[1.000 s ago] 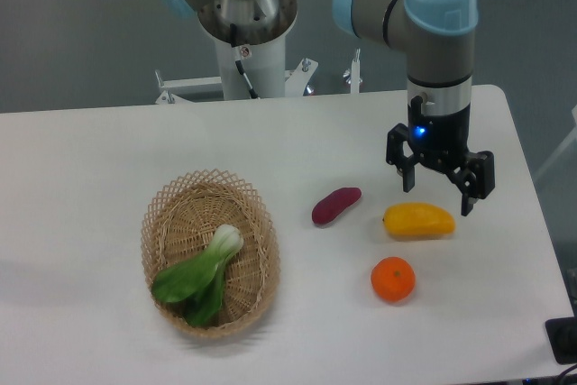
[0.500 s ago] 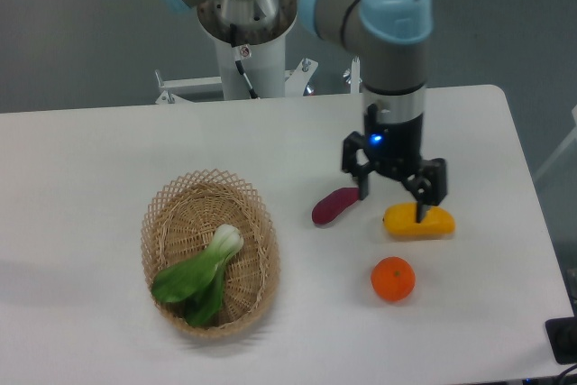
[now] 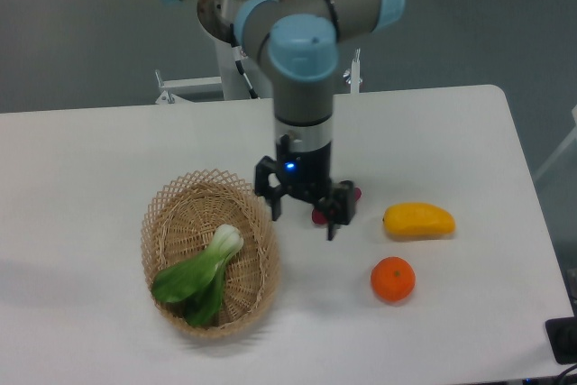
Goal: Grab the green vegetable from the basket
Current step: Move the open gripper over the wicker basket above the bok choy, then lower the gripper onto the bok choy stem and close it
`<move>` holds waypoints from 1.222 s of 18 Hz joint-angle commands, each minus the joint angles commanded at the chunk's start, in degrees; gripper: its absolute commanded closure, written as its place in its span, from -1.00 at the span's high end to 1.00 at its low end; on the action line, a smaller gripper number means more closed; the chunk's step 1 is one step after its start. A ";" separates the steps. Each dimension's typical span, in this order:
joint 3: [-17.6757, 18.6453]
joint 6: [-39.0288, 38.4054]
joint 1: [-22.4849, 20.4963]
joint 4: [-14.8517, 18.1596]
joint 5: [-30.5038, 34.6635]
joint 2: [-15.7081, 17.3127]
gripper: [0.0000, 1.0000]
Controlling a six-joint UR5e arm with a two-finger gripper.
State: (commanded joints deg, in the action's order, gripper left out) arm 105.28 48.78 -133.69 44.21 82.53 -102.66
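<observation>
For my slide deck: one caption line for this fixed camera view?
Open gripper hovers beside the basket holding the green vegetable.

The bok choy [image 3: 200, 272] lay in the basket [image 3: 209, 252] at the table's [image 3: 81, 178] front left. The gripper [image 3: 305, 214] hung just right of the basket's rim, partly hiding the eggplant [image 3: 319, 216] behind it. Farther right lay the mango [image 3: 418, 220], with the orange [image 3: 392, 279] before it.

Arm [image 3: 305, 51] tilted — fingers [image 3: 277, 207] apart
</observation>
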 joint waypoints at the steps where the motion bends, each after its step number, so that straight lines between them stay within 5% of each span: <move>1: 1.23 0.35 0.79 -0.17 -0.17 -0.17 1.00; 11: 2.65 -0.09 7.82 -0.18 2.02 -5.18 1.00; 22: 2.65 -0.88 8.53 -0.17 4.04 -8.08 1.00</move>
State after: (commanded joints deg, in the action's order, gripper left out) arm 107.93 47.90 -125.16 44.04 86.57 -110.74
